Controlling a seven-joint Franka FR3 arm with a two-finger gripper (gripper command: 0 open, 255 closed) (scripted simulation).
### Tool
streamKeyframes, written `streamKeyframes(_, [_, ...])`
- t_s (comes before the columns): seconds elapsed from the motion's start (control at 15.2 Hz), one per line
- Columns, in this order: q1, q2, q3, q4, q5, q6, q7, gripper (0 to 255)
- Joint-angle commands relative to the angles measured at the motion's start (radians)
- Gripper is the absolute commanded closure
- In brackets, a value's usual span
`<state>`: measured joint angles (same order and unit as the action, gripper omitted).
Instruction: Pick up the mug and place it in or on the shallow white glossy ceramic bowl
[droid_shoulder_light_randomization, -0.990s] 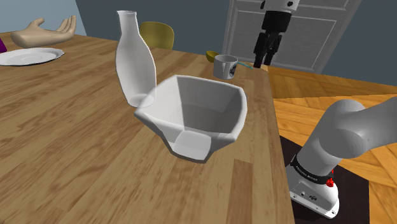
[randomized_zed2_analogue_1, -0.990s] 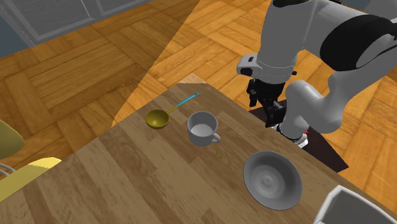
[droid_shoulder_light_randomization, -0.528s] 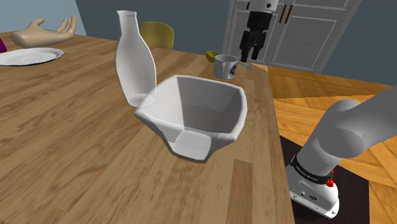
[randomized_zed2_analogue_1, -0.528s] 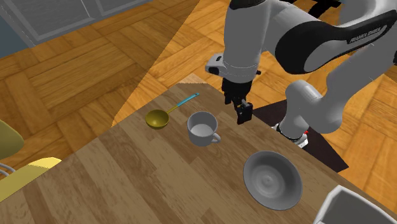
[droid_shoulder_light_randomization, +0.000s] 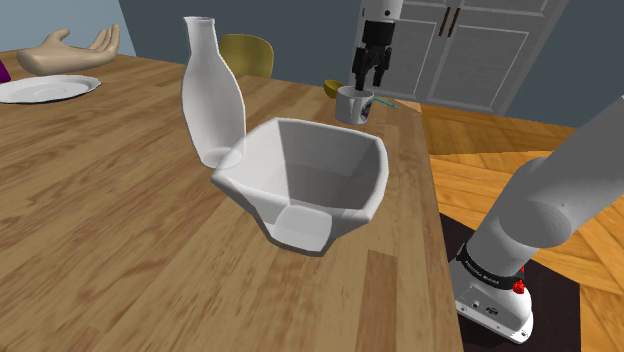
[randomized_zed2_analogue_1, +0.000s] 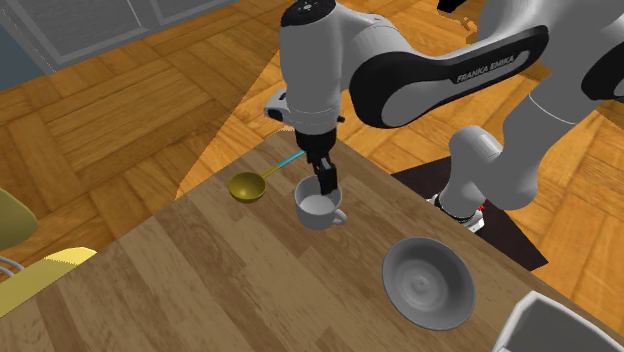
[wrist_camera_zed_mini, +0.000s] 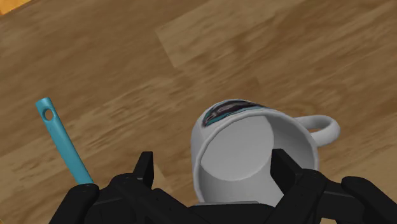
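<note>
A white mug (randomized_zed2_analogue_1: 318, 205) with a dark print stands upright near the table's far corner, also seen as the mug (droid_shoulder_light_randomization: 354, 104) and the mug (wrist_camera_zed_mini: 254, 149). Its handle points away from the teal spoon handle. My gripper (randomized_zed2_analogue_1: 325, 185) hangs just above its rim, open, fingers pointing down. In the wrist view the gripper (wrist_camera_zed_mini: 214, 170) has one finger over the mug's opening and the other outside the wall opposite the handle; neither touches it. The gripper (droid_shoulder_light_randomization: 363, 82) sits right over the mug. The shallow pale grey bowl (randomized_zed2_analogue_1: 428, 282) lies on the table between the mug and the large angular white bowl.
A yellow spoon (randomized_zed2_analogue_1: 247, 187) with a teal handle (wrist_camera_zed_mini: 63, 146) lies beside the mug. A large angular white bowl (droid_shoulder_light_randomization: 310, 180) and a tall white bottle (droid_shoulder_light_randomization: 208, 95) stand mid-table. A plate (droid_shoulder_light_randomization: 45, 88) and a model hand (droid_shoulder_light_randomization: 70, 50) lie far off. The table edge is close behind the mug.
The arm has swung from beyond the table's edge toward the shoulder view's left and now hangs directly over the mug. The mug and the bowl have not moved.
</note>
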<state>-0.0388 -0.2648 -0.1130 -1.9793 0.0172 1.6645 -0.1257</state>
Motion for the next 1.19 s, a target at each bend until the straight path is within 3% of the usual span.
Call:
streamKeyframes(0.0, [-0.006,0.048,-0.011,0.048,-0.005,0.001,-0.016,0])
streamKeyframes(0.46, [-0.005,0.040,-0.009,-0.062,-0.005,0.103,-0.015,0])
streamKeyframes(0.99, [-0.005,0.040,-0.009,-0.062,-0.005,0.103,-0.015,0])
streamKeyframes(1.06, [-0.005,0.040,-0.009,-0.062,-0.005,0.103,-0.015,255])
streamKeyframes(1.12, [-0.005,0.040,-0.009,-0.062,-0.005,0.103,-0.015,255])
